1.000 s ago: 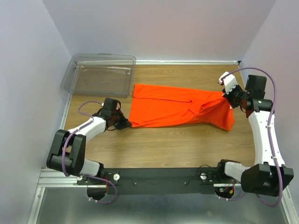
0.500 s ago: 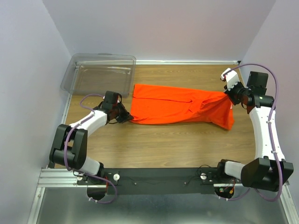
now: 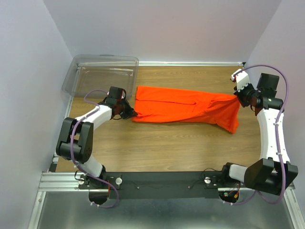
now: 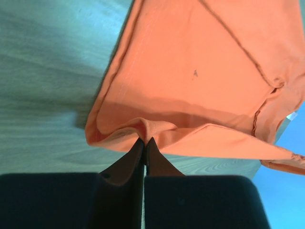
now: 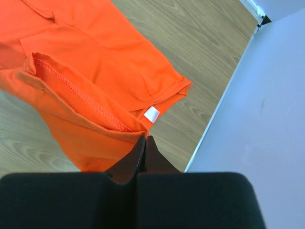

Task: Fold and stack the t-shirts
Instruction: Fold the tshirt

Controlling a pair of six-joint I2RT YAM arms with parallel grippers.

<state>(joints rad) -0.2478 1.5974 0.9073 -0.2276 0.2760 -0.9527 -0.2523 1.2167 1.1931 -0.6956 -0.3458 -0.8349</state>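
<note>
Orange t-shirt (image 3: 183, 109) lies stretched across the middle of the table (image 3: 167, 143), left gripper (image 3: 132, 113) fingers clamped tight on its 9 o'clock edge, right gripper (image 3: 237, 98) fingers pinching its 3 o'clock edge.

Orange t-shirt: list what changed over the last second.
The left gripper carried its corner of the orange t-shirt toward the far side; the right gripper pulled its end outward to the right, drawing the cloth straighter. Both stayed shut on the fabric; the clear bin did not move.
</note>
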